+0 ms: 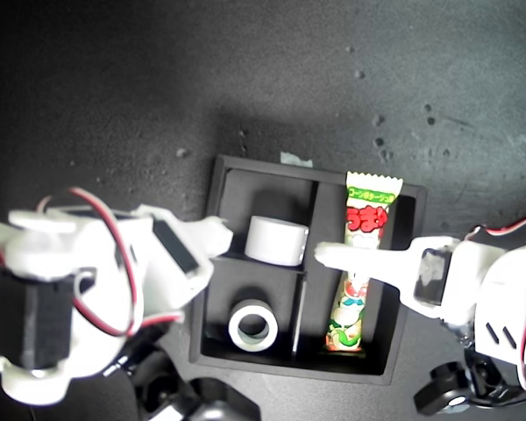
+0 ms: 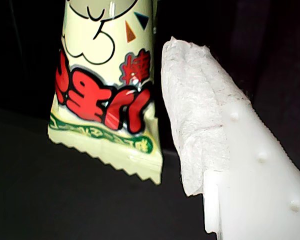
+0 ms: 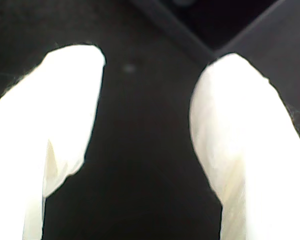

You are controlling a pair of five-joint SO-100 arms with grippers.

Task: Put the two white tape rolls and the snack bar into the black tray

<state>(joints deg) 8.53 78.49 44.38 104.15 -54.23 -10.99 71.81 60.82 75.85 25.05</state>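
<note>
The black tray (image 1: 263,168) sits mid-table in the exterior view. One white tape roll (image 1: 276,240) stands side-on in a small section, and the other tape roll (image 1: 236,323) lies flat in the section nearer the camera. The snack bar (image 1: 371,215) lies in the long section, its far end resting up on the tray wall. My first gripper (image 1: 329,256) reaches across the bar from the exterior view's right. In its wrist view, one padded finger (image 2: 200,125) stands just apart from the snack bar (image 2: 105,100). My second gripper (image 3: 147,90) is open and empty, at the tray's left wall (image 1: 217,235).
A small scrap of pale tape (image 1: 295,160) sticks to the tray's far wall. Red and black cables loop over the second arm (image 1: 114,263) at the exterior view's left. Dark speckled tabletop (image 1: 245,70) stretches beyond the tray.
</note>
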